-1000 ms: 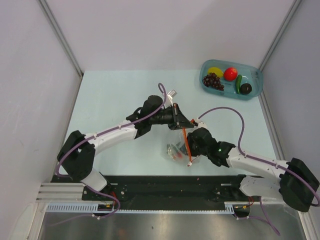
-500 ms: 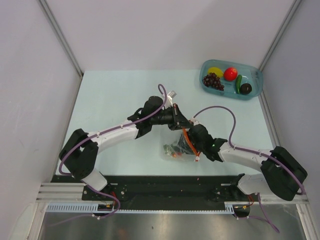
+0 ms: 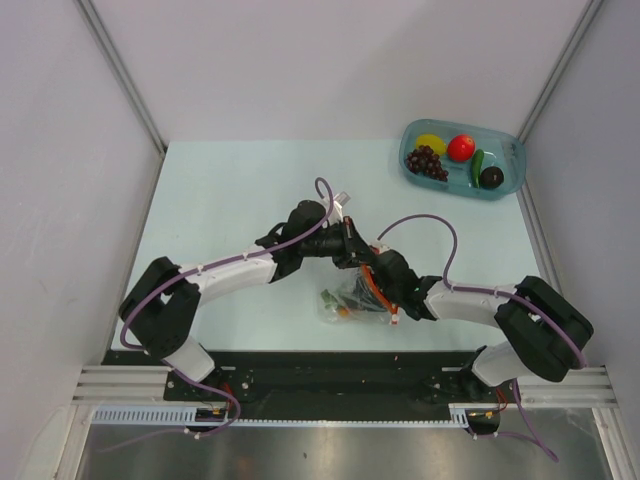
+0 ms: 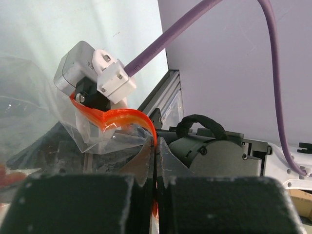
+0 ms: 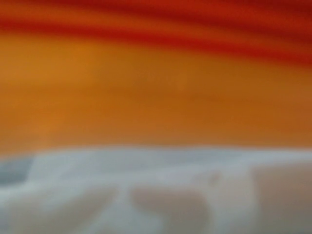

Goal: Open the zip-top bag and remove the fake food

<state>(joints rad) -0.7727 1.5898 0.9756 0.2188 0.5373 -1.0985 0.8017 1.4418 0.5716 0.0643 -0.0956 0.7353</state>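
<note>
Top external: pale table point(image 3: 230, 190), with two arms meeting near its middle. Zip-top bag point(image 3: 350, 300) lies crumpled on the table between the arm tips, near the front edge. Its orange-red zipper strip point(image 3: 369, 281) rises from it toward the grippers. Small dark and reddish bits show through the plastic, kind unclear. Left gripper point(image 3: 352, 247) sits at the strip's upper end. Right gripper point(image 3: 382, 282) is just beside it, over the bag's right side. Teal tray point(image 3: 518, 160) stands at the far right corner, well apart from the bag. It holds fake food point(image 3: 461, 147): red round fruit, yellow piece point(image 3: 431, 143), dark grape bunch point(image 3: 426, 161), slim green piece point(image 3: 477, 165), dark round piece point(image 3: 491, 177).

Left wrist: left gripper point(image 4: 155, 148) is clamped tight, with clear film of the zip-top bag point(image 4: 105, 139) and the zipper strip point(image 4: 127, 116) pinched between its fingers. The strip arches up and left to the right arm's black tip, under a grey and white camera unit point(image 4: 90, 73) with a purple cable point(image 4: 195, 19).

Right wrist: fully blurred. An orange-red band crosses the upper part, probably the zipper strip point(image 5: 156, 87) close against the lens, with whitish blur below. Right gripper is not made out, and whether it is clenched or released cannot be told
</note>
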